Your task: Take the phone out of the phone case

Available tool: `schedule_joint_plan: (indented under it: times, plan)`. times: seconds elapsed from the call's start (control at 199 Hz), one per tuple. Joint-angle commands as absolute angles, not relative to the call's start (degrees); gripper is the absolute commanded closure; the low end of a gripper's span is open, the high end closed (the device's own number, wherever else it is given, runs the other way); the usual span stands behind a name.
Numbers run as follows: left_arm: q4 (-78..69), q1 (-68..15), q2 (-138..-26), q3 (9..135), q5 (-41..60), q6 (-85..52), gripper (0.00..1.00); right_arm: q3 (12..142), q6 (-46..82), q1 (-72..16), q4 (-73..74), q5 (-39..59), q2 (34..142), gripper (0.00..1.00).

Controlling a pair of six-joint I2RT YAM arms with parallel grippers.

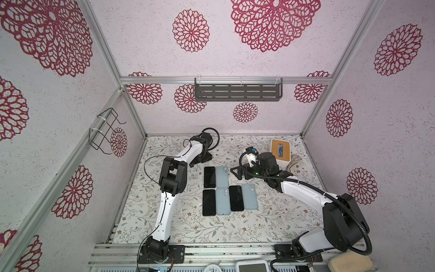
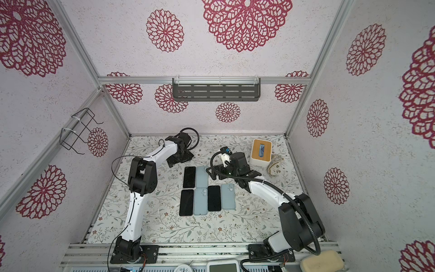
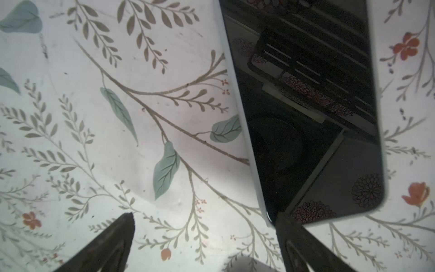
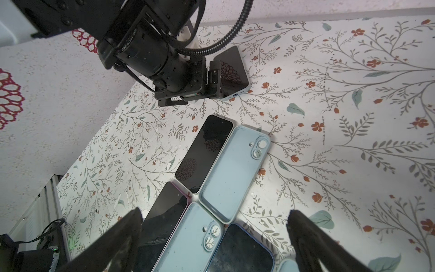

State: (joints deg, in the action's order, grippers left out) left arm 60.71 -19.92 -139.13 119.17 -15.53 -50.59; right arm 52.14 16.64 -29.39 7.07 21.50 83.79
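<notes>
Phone in case (image 3: pixel 306 106): lies flat, screen up, at the back left of the table (image 1: pixel 235 230), right under the left arm's wrist; the pale blue case (image 4: pixel 236 95) wraps its edges, so the removal is not yet done.
Finished pairs: three bare phones (image 1: pixel 209 177) and three empty cases (image 1: pixel 222 176) sit in tidy rows mid-table, touching side by side; likely parked there to keep the working spot free.
Left gripper (image 3: pixel 204 215): spread wide, holding nothing; one fingertip (image 3: pixel 289 226) sits at the phone's near corner (in contact or just above, I cannot tell); the other stands off over bare table; the placing looks meant to catch the case lip at a corner, where it should peel most easily.
Right gripper (image 4: pixel 215 212): spread wide too, and empty; hangs above the table by the rows, touching none of them as far as the wrist view shows; probably placed to pin or take the phone once a corner lifts.
Step in hand: lining up a first grip on the one cased phone in sight.
</notes>
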Motion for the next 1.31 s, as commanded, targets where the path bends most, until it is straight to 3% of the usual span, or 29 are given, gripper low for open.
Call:
schedule_joint_plan:
  times: [0.0,0.468,0.805,1.067,1.303]
  plan:
    - [63.55,-19.17,-136.79,116.34,-15.91,-49.42,0.03,53.09,17.59,-29.01,8.37,22.46,82.86,0.01]
    - [58.56,-17.79,-126.3,102.05,-16.47,-49.92,0.03,53.7,18.81,-29.0,8.83,23.59,84.56,0.01]
    - [55.04,-21.44,-126.67,108.47,-14.0,-50.23,0.03,54.51,18.91,-29.01,7.74,23.37,84.75,0.01]
    - [58.53,-21.37,-134.18,118.62,-13.08,-49.02,0.03,54.84,19.26,-29.0,7.74,23.55,85.13,0.01]
    - [58.0,-20.64,-135.65,119.62,-12.04,-50.16,0.03,55.0,19.07,-29.0,7.55,23.55,85.31,0.01]
